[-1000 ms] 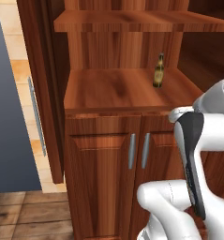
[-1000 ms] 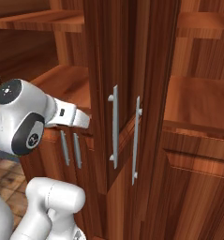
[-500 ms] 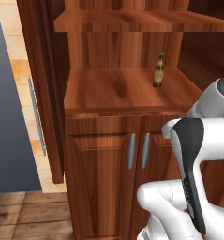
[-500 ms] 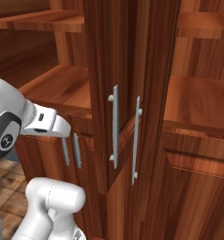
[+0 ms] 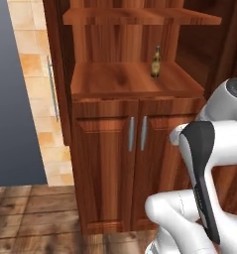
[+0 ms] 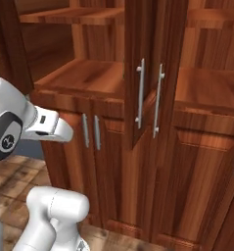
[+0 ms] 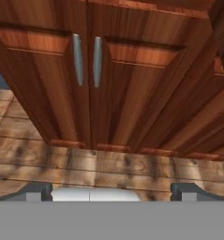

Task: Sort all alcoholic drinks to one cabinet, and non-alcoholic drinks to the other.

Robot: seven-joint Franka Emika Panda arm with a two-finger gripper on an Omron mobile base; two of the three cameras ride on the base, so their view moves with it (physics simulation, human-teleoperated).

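Tool (image 7: 111,190) fingers spread apart, empty, facing reddish-brown wooden cabinet (image 7: 132,84) lower doors; small dark amber glass bottle (image 5: 156,62) upright on cabinet's shelf.

cabinet (image 5: 115,149) | plank shelf (image 5: 125,79): amber bottle (image 5: 155,62) upright, right rear | floor (image 5: 30,213): wood planks

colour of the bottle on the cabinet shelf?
Dark amber-brown bottle; clearest in the left base view.

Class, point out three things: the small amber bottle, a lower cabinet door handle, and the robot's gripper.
amber bottle (image 5: 156,62), left base view, on its body.
door handle (image 5: 131,134), left base view, mid-bar, left of the pair.
gripper (image 7: 111,191), hand view, midway between the open fingertips.
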